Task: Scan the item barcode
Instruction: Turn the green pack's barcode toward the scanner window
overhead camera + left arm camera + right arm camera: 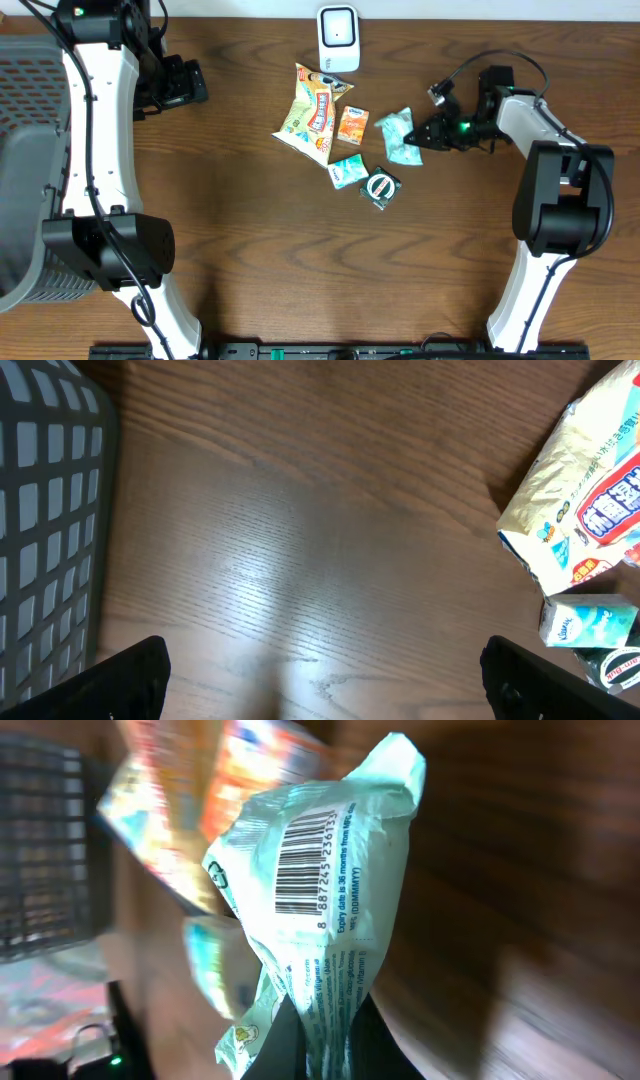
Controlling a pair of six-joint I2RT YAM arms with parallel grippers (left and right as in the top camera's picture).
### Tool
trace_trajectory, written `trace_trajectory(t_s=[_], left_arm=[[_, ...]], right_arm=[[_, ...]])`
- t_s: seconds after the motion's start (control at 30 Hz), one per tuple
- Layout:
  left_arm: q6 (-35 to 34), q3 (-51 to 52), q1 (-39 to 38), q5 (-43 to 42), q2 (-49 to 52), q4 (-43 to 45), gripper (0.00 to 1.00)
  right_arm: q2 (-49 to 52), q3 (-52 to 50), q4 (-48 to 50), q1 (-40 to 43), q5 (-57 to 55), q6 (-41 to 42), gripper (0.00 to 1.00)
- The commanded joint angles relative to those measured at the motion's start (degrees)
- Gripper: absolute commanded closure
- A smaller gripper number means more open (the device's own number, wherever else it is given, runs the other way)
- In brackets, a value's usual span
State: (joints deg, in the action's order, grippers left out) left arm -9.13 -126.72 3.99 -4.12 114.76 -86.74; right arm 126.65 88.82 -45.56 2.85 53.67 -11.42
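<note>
Tightly closed, right hand (421, 134) pinches teal packet (397, 138).

dark wood-grain table (250, 250), grey mesh basket (30, 120) at left edge, soft glare on wood

Overhead evenly lit and sharp, soft shadows beside the arms (95, 130) on the table (250, 220). Left wrist: whitish glare streak mid-wood, slightly soft, basket (40, 530) sharp. Right wrist dim, background smeared and out of focus; only the green packet (310, 870) barcode reads crisp
</note>
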Motion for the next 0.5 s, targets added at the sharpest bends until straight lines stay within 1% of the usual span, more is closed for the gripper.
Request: trace_trajectory(t_s=[0.0,0.13,0.17,0.33,0.47], left_arm=[[0.35,-0.22,0.22,0.52,0.33,-0.20,0.02],[0.35,-0.20,0.22,0.52,0.33,-0.20,0.02],[0.35,-0.22,0.22,0.52,0.33,-0.20,0.02],[0.33,-0.22,0.22,0.52,0.33,-0.20,0.02],[0.33,-0.22,0.22,0.52,0.33,-0.20,0.02]], right_arm=[[-4.68,1.75,0.39,-1.51,10.45,-4.46,0.99],[-12.55,1.75,4.68,-3.58,10.95,-5.66,0.99],[-15.34,1.75,6.16,-4.48,9.70,-7.13,0.99],[-24.37,1.73,11.98,-9.92,-2.69,-7.10,0.99],[-27.39,1.73,19.28,-14.60,-4.07,-7.98,0.99]])
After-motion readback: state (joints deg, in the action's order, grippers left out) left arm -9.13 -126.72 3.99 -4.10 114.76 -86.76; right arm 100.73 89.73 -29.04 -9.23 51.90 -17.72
